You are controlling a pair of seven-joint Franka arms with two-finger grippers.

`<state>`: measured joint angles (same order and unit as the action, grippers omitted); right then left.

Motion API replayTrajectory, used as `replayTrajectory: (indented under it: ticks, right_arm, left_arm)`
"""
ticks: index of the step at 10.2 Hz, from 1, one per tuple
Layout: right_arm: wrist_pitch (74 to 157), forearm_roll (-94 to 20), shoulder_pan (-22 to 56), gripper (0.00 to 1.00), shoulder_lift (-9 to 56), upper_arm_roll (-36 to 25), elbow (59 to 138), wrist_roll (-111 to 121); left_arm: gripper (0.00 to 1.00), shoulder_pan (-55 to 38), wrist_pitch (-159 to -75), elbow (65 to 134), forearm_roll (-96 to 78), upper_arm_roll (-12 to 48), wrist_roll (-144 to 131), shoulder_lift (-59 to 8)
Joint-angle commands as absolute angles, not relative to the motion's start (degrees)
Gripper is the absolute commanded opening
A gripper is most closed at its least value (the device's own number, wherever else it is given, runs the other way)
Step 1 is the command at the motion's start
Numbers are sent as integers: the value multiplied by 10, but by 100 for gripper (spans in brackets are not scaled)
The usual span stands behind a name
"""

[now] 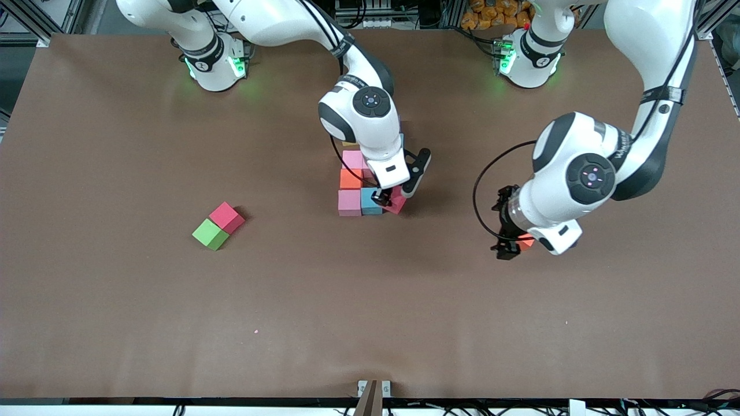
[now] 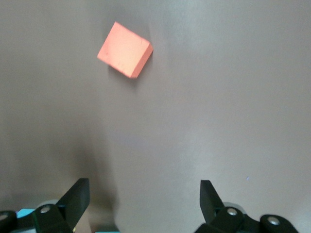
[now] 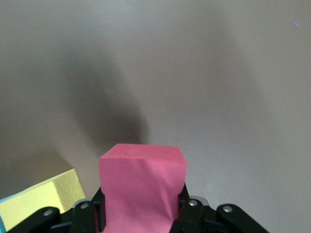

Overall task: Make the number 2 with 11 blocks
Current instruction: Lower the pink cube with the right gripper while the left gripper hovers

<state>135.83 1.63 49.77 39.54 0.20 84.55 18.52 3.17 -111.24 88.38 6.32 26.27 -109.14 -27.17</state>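
Observation:
My right gripper [image 1: 386, 199] is shut on a deep pink block [image 3: 142, 187] and holds it well above the table, near the light blue block [image 1: 371, 200] of the cluster. That cluster also has a pink block [image 1: 349, 202], an orange block [image 1: 350, 178] and another pink block [image 1: 352, 159]. A yellow block [image 3: 41, 199] shows beside the held one. My left gripper [image 2: 144, 194] hangs open over bare table toward the left arm's end. A salmon-red block [image 2: 125, 49] lies a short way off from its fingers, and it peeks out under the hand [image 1: 525, 241].
A red block [image 1: 226, 216] and a green cube [image 1: 210, 234] touch each other toward the right arm's end of the table. The brown table [image 1: 370, 323] stretches wide nearer the front camera.

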Motion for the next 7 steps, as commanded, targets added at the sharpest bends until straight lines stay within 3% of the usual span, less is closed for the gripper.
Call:
replayTrajectory:
  ticks: [1, 7]
  right_arm:
    - [1387, 23, 509, 46, 422, -1, 814, 245]
    - [1397, 11, 516, 42, 454, -1, 816, 353]
  left_arm:
    - [100, 54, -1100, 884, 73, 264, -1079, -252]
    - [100, 73, -1092, 871, 64, 264, -1073, -265]
